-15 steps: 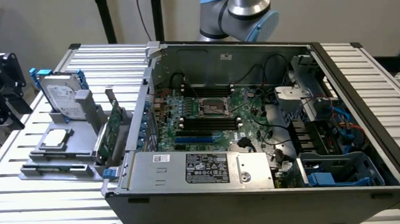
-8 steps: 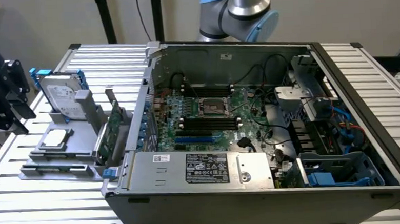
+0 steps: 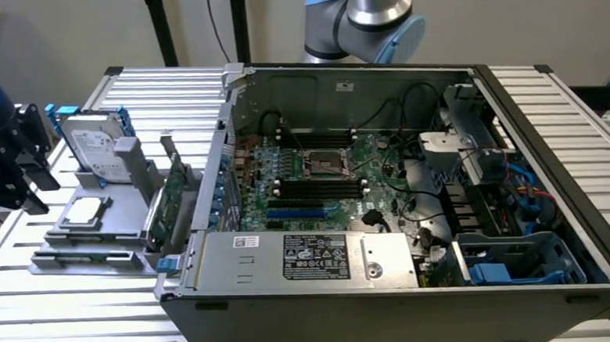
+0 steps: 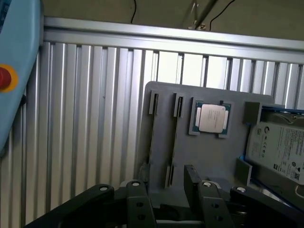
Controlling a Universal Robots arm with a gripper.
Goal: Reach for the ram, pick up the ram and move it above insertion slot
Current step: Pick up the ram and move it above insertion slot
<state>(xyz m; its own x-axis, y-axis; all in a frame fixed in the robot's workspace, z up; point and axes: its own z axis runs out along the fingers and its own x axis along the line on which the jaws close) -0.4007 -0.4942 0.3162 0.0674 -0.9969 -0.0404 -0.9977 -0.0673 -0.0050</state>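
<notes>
Reach phase, nothing grasped. The gripper [image 4: 164, 179] hangs above the gray tray [image 4: 209, 164], jaws part open and empty, one finger on each side of the line of the ram [image 4: 174, 140]. The ram stands on edge in its tray slot, seen as a thin dark strip beside the CPU [image 4: 211, 118], with the hard drive [image 4: 280, 152] further along. To do this well, I'd judge: descend straight, keep the stick centred between the fingers [image 4: 137, 199], land near mid-length on its flat faces clear of the end posts, and close gently because the board looks thin. The black slots [image 3: 311, 188] sit inside the open PC case [image 3: 395, 292], well apart from the tray.
</notes>
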